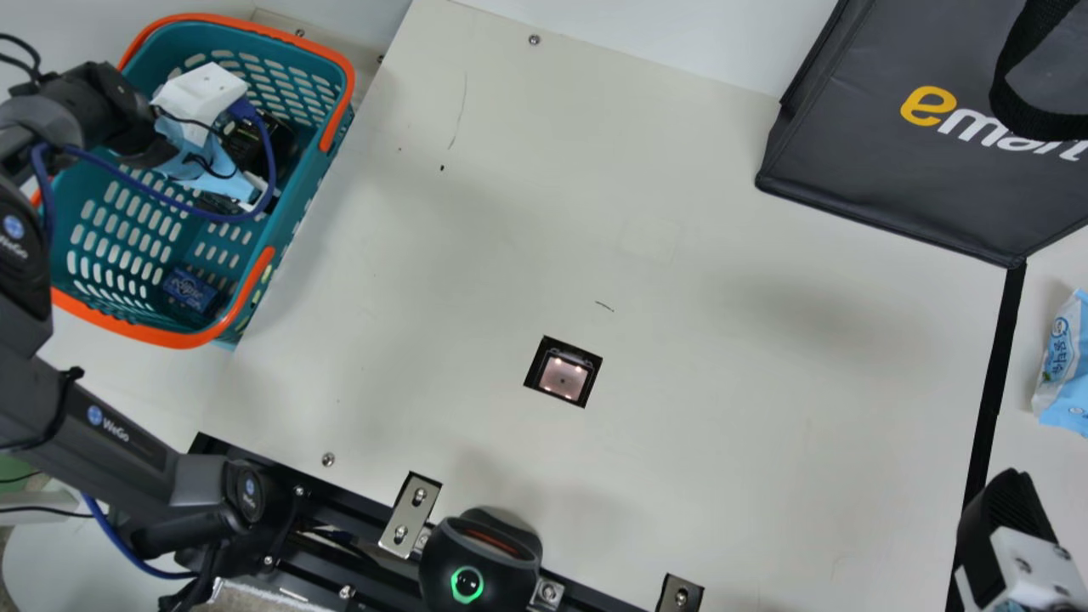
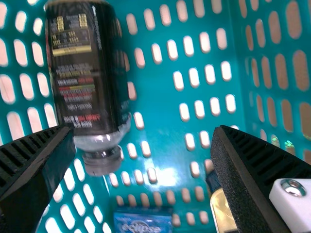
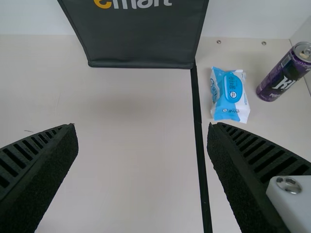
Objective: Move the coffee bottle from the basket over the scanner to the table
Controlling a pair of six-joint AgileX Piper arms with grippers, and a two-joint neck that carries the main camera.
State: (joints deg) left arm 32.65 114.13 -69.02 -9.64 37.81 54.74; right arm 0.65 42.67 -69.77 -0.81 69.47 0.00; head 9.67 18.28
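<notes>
In the main view my left gripper [image 1: 242,174] is down inside the teal basket [image 1: 333,115] with the orange rim. The left wrist view has this left gripper [image 2: 145,128] open, nothing between its pads. The coffee bottle [image 2: 80,73], black-labelled with a clear neck and grey cap, lies in the basket beyond one fingertip, its cap end between the fingers' lines. The scanner [image 1: 563,374] is a lit square window set in the table [image 1: 722,408]. At the main view's lower right is my right gripper [image 1: 1007,518]; in the right wrist view the right gripper [image 3: 142,126] stands open and holds nothing.
A blue box [image 1: 191,291] lies in the basket, and a gold-topped item [image 2: 222,211] is near it. A dark bag [image 1: 918,178] stands at the back right. Right of the black strip are a wipes pack [image 3: 231,94] and a purple can [image 3: 284,73].
</notes>
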